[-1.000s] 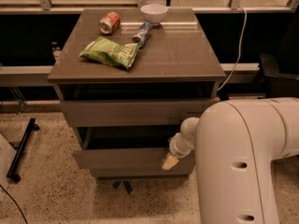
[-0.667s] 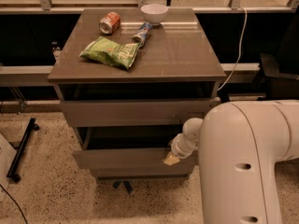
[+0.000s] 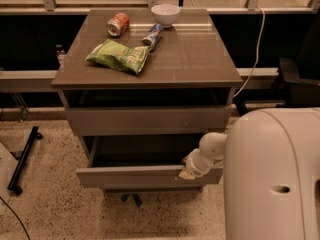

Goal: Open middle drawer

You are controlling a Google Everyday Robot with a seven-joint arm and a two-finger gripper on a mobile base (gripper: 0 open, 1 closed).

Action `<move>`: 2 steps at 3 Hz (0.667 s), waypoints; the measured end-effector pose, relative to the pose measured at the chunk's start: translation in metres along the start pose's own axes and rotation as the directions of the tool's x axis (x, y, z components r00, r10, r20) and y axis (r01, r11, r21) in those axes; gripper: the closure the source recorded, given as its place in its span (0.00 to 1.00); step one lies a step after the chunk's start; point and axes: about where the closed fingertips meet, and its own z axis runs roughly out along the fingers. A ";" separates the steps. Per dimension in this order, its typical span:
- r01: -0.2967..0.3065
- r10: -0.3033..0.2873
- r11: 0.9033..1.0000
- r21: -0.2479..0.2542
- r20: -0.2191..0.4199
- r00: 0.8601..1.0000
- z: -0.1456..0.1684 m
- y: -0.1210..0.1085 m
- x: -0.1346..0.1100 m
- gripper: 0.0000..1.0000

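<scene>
The middle drawer (image 3: 130,177) is the second grey-brown flat front of the cabinet. It stands pulled out toward me, and its dark inside shows behind the front panel. My gripper (image 3: 188,173) is at the right end of that front panel, at its top edge and touching it. The white arm (image 3: 272,176) fills the lower right of the view. The upper drawer front (image 3: 147,120) sits further back, under the cabinet top. The lowest drawer front is hidden below the pulled-out drawer.
On the cabinet top (image 3: 200,59) lie a green chip bag (image 3: 117,56), a red can (image 3: 118,24), a blue can (image 3: 152,35) and a white bowl (image 3: 165,13). A white cable (image 3: 257,49) hangs at the right. A black stand (image 3: 22,156) lies on the floor at the left.
The middle drawer has slid a little further out toward me, and my gripper has moved with its right end.
</scene>
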 end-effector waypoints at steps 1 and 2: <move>-0.004 0.004 1.000 -0.001 0.001 1.000 -0.001 0.002 0.001 0.46; -0.003 0.003 1.000 -0.004 0.000 1.000 0.001 0.004 0.000 0.22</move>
